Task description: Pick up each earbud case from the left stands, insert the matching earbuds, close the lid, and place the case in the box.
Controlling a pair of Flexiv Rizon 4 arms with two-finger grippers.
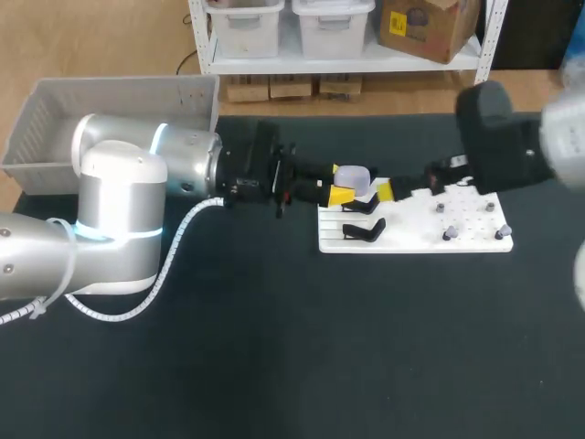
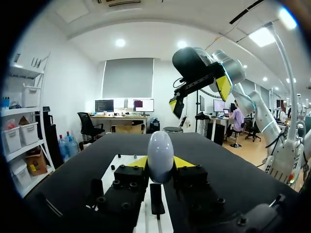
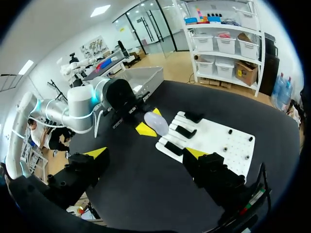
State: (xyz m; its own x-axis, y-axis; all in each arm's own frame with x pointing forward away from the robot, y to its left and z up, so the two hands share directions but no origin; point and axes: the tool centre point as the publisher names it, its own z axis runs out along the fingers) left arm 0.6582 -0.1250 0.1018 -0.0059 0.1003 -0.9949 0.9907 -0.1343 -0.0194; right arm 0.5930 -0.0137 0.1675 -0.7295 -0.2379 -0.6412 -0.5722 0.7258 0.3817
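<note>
The left gripper (image 2: 160, 164) was clamped on the pale earbud case (image 2: 160, 148), which stood upright between its yellow tips, over the near end of the white stand board (image 1: 411, 234). The right gripper (image 3: 146, 153) hung wide open and empty, with the case ahead of it and apart from its fingers.

No text, label, number or sign is legible in any view. The table (image 1: 292, 366) carries no readable marking.
</note>
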